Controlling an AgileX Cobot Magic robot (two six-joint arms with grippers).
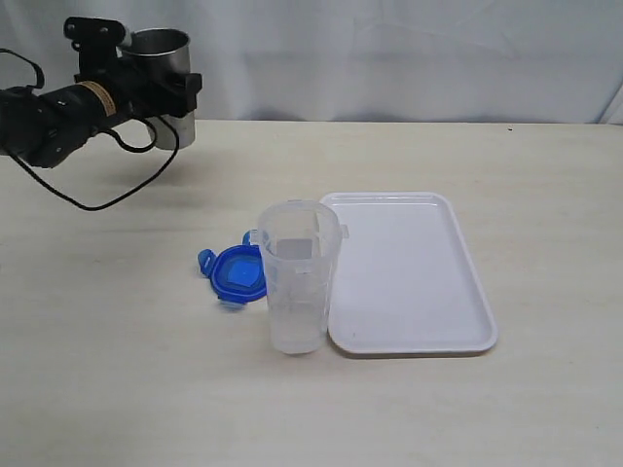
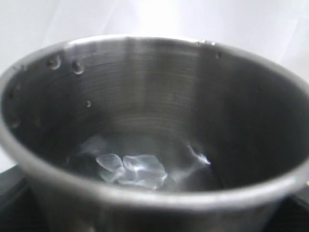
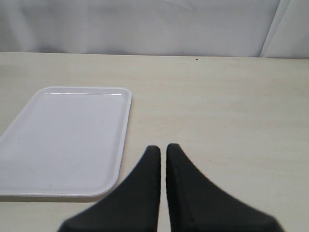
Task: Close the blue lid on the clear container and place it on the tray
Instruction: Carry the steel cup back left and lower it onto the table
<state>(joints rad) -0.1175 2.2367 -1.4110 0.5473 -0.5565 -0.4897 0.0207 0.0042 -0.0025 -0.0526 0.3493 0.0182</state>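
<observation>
The left end effector [image 1: 167,92] clamps the steel cup [image 1: 183,131]; the right end effector [image 3: 163,149] is nearly closed.

Pale table [image 1: 117,389], white tray [image 1: 409,272], clear container [image 1: 297,282] just beside it, blue lid [image 1: 234,272] alongside.

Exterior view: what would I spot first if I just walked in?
Probably the tall clear container standing open in the middle of the table, with the blue lid lying just left of it and the white tray on its right. Then, far back on the left, the left end effector gripping a shiny steel cup with clear chunks inside.
</observation>
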